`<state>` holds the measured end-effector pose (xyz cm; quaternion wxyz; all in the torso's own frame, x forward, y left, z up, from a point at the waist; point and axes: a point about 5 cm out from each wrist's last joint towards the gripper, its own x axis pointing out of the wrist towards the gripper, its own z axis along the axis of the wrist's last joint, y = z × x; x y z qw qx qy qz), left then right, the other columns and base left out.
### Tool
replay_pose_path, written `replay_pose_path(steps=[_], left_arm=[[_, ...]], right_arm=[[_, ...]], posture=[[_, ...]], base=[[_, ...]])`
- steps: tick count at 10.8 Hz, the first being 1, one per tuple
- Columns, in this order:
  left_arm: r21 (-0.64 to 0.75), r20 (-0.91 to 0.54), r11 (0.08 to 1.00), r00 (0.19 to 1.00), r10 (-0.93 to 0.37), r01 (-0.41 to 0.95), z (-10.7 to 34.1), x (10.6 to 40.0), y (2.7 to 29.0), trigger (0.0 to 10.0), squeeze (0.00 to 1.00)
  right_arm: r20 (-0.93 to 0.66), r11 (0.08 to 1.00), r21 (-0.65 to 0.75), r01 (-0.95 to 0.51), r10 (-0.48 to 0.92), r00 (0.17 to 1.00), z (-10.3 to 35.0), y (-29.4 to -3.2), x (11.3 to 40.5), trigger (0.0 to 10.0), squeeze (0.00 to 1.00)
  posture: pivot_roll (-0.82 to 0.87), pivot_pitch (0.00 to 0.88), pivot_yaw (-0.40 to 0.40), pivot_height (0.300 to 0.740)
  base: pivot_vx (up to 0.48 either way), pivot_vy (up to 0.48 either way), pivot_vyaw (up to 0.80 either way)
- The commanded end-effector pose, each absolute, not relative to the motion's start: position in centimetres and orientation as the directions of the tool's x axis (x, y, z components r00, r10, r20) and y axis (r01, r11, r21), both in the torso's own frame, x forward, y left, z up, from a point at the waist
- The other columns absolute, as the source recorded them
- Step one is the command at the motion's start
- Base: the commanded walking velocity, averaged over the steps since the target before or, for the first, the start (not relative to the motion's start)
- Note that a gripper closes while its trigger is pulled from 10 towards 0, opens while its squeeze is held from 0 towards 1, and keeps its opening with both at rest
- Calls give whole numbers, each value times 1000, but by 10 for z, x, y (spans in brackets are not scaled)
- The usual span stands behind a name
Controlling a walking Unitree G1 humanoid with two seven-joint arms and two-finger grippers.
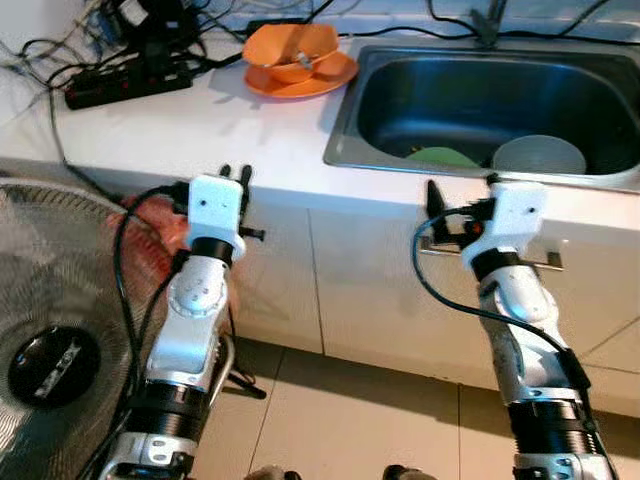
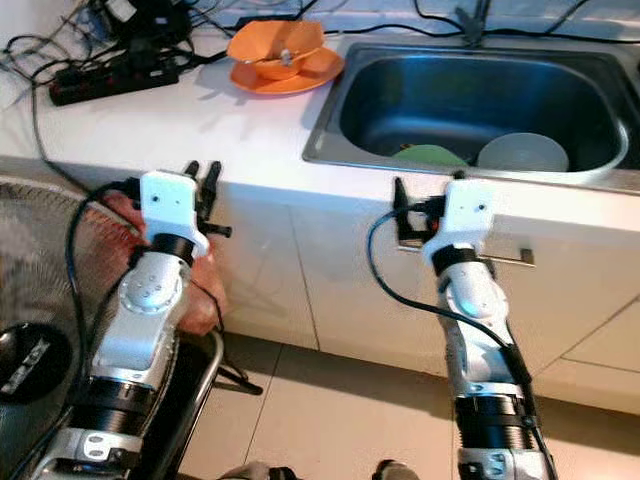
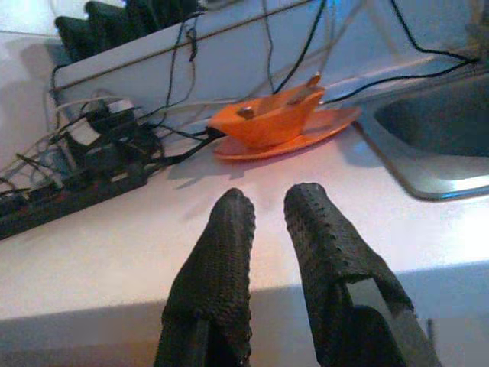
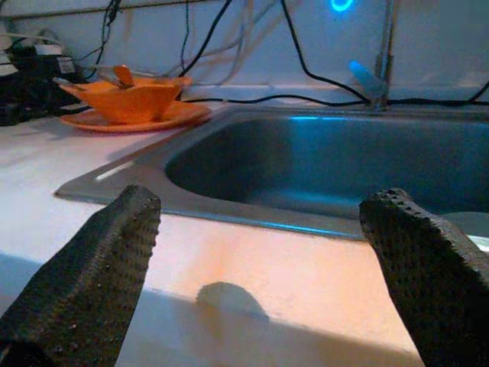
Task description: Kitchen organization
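The left gripper (image 1: pixel 235 177) hung at the front edge of the white countertop (image 1: pixel 200 125), its 2 knobbly black fingers (image 3: pixel 221 260) nearly together with a narrow gap, holding nothing. The right gripper (image 1: pixel 462 200) waited at the counter lip before the sink (image 1: pixel 370 120), its 2 pebbled pads (image 4: pixel 99 267) spread wide and empty. No brand, label or writing could be read. Beyond the left gripper stood an orange bowl (image 1: pixel 293 52) with a crimped rim on a matching orange plate (image 1: pixel 330 78), something small lying inside it. The stainless-steel sink held a green plate (image 1: pixel 441 157) beside a pale grey bowl (image 1: pixel 538 155). A black power strip (image 1: pixel 125 82) and tangled cables (image 1: pixel 60 50) lay at the counter's back left. A wire-grilled fan (image 1: pixel 50 320) stood on the floor at left.
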<state>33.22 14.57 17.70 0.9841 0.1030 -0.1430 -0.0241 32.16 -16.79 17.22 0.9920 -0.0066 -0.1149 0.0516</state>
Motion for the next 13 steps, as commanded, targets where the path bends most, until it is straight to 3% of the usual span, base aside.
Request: replay_pose_path(steps=[1, 6, 9, 13], left_arm=[[206, 283, 978, 957, -62, 2, 179, 333, 149, 10000, 0], [208, 279, 978, 959, -59, 0, 179, 334, 149, 10000, 0], [212, 277, 977, 959, -63, 3, 179, 334, 148, 10000, 0], [214, 280, 977, 958, -70, 8, 180, 336, 147, 10000, 0]], right_arm=[[230, 994, -23, -104, 106, 967, 173, -167, 322, 10000, 0], [238, 995, -19, -99, 101, 966, 174, -167, 323, 10000, 0], [236, 994, -14, -104, 105, 966, 174, -166, 323, 10000, 0], [241, 994, -20, -105, 106, 965, 174, -165, 324, 10000, 0]], posture=[[4, 97, 95, 740], [6, 97, 97, 740], [5, 95, 98, 740], [3, 82, 103, 740]], base=[[0, 0, 0], [0, 0, 0], [286, 0, -683], [289, 0, 0]])
